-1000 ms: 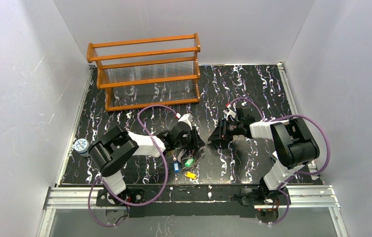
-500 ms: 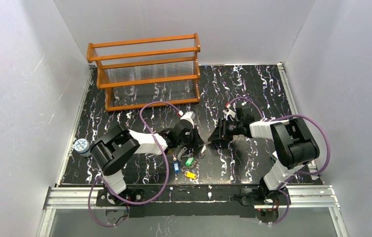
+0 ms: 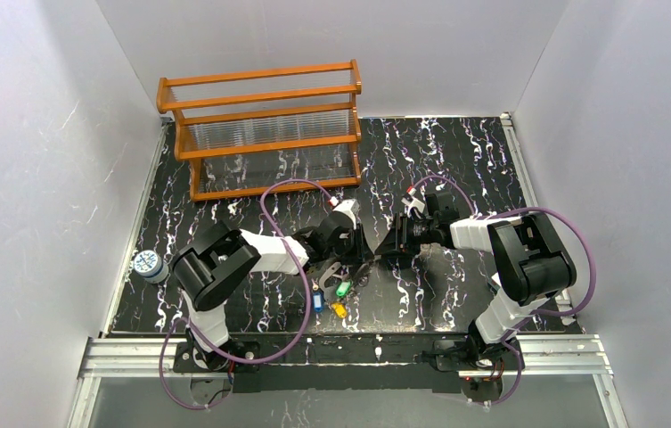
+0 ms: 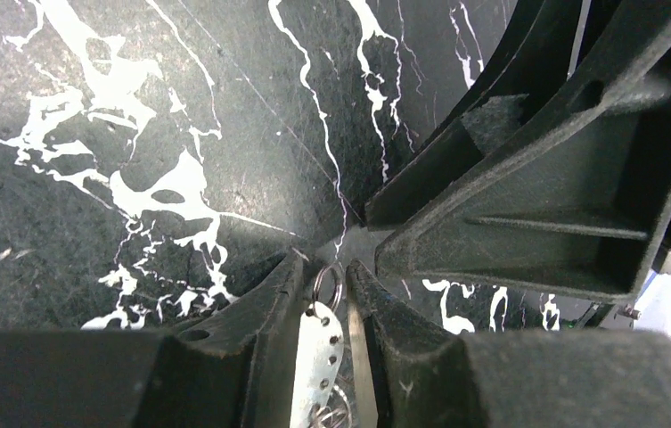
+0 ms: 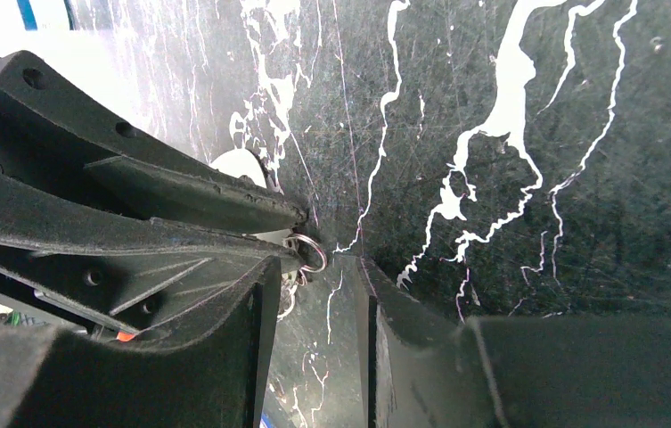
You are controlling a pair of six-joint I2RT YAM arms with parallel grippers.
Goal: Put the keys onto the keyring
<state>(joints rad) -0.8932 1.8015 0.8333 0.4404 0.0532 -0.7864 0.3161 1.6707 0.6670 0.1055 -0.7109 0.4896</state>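
My left gripper (image 4: 325,267) is shut on a flat silvery key (image 4: 318,357) with a row of holes. A small metal ring (image 4: 327,287) on its tip pokes out between the fingertips. A bit of thin wire (image 4: 336,412) shows behind the key; I cannot tell whether it is the keyring. My right gripper (image 5: 318,267) stands open, tip to tip with the left one, and that ring (image 5: 309,252) sits just off its left fingertip. On the mat below the left gripper (image 3: 369,259) lie a green key (image 3: 342,289), a blue key (image 3: 317,301) and a yellow key (image 3: 339,309).
An orange wooden rack (image 3: 265,129) stands at the back left of the black marbled mat (image 3: 456,160). A small white-lidded jar (image 3: 146,264) sits at the mat's left edge. Purple cables loop over both arms. White walls close in on three sides.
My left gripper has moved right until its tips meet the right gripper's. The coloured keys on the mat have shifted slightly with it. The right arm has stayed put.
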